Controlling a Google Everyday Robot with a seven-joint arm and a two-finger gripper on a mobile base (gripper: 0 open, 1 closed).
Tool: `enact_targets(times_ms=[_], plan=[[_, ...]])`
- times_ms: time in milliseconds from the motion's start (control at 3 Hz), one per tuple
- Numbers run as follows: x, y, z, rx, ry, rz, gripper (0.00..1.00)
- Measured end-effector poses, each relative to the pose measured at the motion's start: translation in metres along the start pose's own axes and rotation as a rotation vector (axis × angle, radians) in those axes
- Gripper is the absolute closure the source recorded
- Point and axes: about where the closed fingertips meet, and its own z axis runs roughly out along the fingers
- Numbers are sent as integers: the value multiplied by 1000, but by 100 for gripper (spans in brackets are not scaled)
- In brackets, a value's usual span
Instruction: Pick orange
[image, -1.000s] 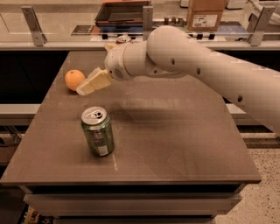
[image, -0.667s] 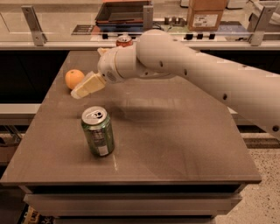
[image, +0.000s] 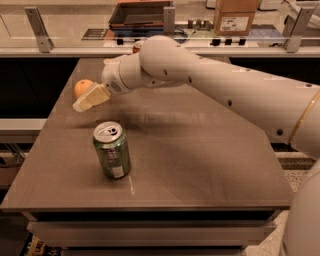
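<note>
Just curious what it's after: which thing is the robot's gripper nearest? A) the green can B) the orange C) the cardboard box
B: the gripper sits right beside the orange near the table's far left edge, apart from the green can.

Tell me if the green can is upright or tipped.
Upright: the can stands on its base on the table, lid and tab facing up. The gripper is by the orange, farther back.
</note>
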Motion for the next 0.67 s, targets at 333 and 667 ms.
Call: enact_targets(times_ms=[333, 667], plan=[[1, -13, 18, -19, 7, 30, 0], [6, -18, 29, -37, 13, 54, 0]])
